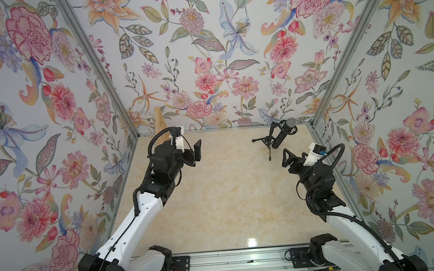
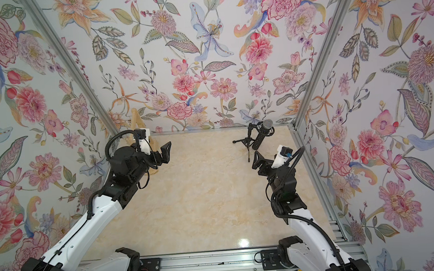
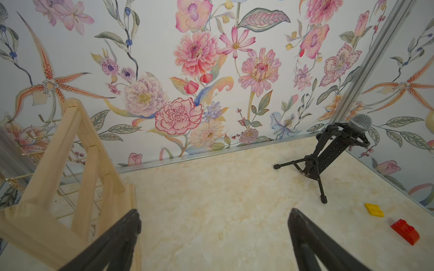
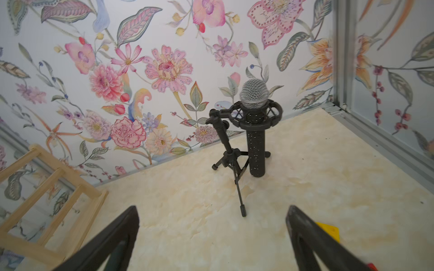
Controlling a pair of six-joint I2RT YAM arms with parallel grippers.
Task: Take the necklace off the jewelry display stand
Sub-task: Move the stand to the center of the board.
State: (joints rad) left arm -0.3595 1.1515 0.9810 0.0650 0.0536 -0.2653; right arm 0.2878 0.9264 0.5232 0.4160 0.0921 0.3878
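L tool & R tool both spread, empty; tag on jewelry display stand (maybe printed) too blurry.

The pale bare-wood jewelry display stand looks matt and smooth; the cream marbled surface is glossy; the matt black microphone has a metal mesh head.

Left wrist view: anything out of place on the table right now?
A yellow brick and a red brick lie loose on the table near the microphone tripod; stray toys, unrelated to jewelry.
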